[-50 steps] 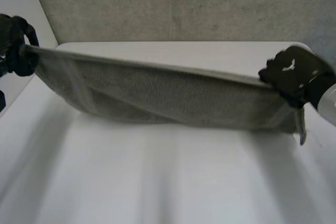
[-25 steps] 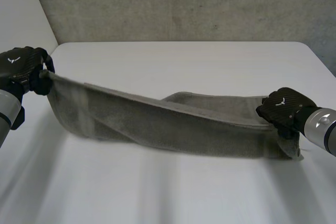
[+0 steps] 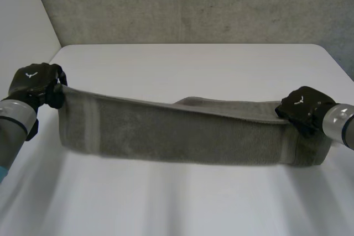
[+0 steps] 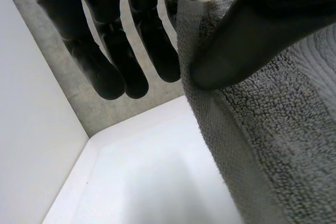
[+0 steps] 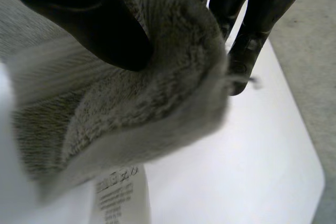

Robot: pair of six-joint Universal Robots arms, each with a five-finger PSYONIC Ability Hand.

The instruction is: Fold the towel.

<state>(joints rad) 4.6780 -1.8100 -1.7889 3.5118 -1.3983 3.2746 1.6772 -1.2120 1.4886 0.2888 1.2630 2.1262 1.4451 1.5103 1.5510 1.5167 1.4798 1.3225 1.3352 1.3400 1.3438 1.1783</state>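
A grey towel (image 3: 182,136) hangs stretched in a long band between both hands, its lower edge down on the white table (image 3: 193,64). My left hand (image 3: 34,81) pinches the towel's left end; in the left wrist view the thumb (image 4: 247,35) presses the towel (image 4: 262,140) against the fingers (image 4: 126,51). My right hand (image 3: 303,109) grips the right end. Its wrist view has the thumb (image 5: 89,19) clamping the towel (image 5: 131,103) against the fingers (image 5: 252,30), with a white label (image 5: 118,192) dangling below.
A grey wall (image 3: 193,4) rises behind the table's far edge. The table's left side edge (image 3: 52,56) lies close to my left hand. Bare table surface spreads in front of and behind the towel.
Both hands have come down and towards the table's front, carrying the towel. The towel, which hung taut and high, now rests lower with its bottom edge on the table.
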